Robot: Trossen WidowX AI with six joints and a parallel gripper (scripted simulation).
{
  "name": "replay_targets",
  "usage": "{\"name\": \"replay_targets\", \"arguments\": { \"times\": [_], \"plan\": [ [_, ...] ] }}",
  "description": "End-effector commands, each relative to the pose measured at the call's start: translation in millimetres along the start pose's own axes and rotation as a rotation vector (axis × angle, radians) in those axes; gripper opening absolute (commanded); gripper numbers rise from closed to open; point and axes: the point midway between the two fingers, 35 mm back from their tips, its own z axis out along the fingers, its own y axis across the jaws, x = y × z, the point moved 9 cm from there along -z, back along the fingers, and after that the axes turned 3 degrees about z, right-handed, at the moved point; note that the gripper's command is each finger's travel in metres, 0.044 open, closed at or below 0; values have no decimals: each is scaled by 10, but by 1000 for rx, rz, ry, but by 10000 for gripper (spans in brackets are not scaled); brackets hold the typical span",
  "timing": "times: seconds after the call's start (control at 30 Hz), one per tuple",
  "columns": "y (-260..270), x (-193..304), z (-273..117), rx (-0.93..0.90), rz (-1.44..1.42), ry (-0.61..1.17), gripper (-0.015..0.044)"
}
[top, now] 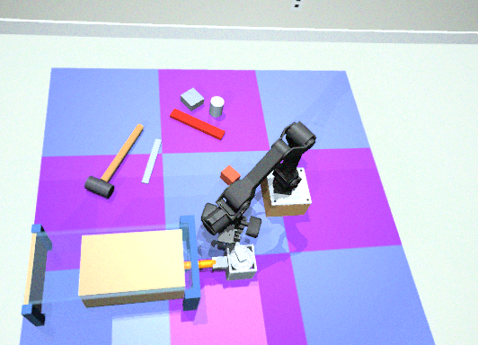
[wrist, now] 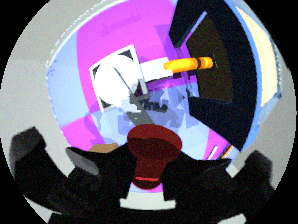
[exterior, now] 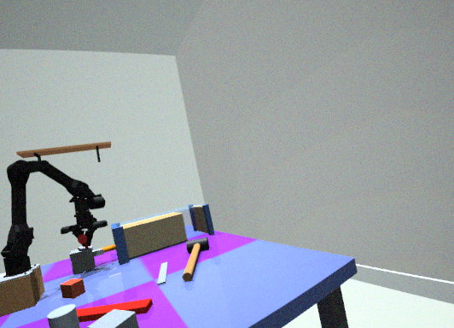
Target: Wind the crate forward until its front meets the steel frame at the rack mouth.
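My gripper (top: 239, 235) (exterior: 83, 238) (wrist: 149, 135) is shut on the dark red knob of the winch handle (exterior: 82, 240) (wrist: 154, 141), just above and beside the winch (top: 242, 274) (exterior: 82, 262) (wrist: 107, 90). The handle's grey arm reaches over the winch's round top; whether its key sits in the hole is hidden. An orange strap (top: 204, 264) (exterior: 108, 248) (wrist: 185, 65) runs from the winch through the blue frame (top: 195, 296) (exterior: 120, 247) to the tan crate (top: 132, 261) (exterior: 155, 236). The crate looks flat, its front close behind the frame; contact cannot be told.
A red-orange block (top: 230, 175) (exterior: 72, 289) lies near the arm's base. A mallet (top: 123, 153) (exterior: 193, 261), a pale strip (top: 152, 161) (exterior: 162, 273), a red bar (top: 197, 124) (exterior: 128, 307), a grey block (top: 191, 99) and a cylinder (top: 216, 107) lie farther off.
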Motion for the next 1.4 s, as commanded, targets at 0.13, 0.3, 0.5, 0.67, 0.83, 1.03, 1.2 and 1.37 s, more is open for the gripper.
{"name": "replay_targets", "arguments": {
  "times": [0.13,0.3,0.5,0.67,0.83,1.03,1.2,1.37],
  "plan": [
    [-107,-139,-49,36,-1,-32,0],
    [-132,-186,-52,37,-1,-33,0],
    [-158,-242,-56,37,-1,-33,0],
    [-176,-288,-59,37,-1,-34,0],
    [-193,-339,-62,37,-1,-34,0],
    [-209,-399,-66,37,-1,-35,0],
    [-219,-447,-69,37,-1,-35,0],
    [-228,-500,-72,37,-1,-36,0]
  ]
}}
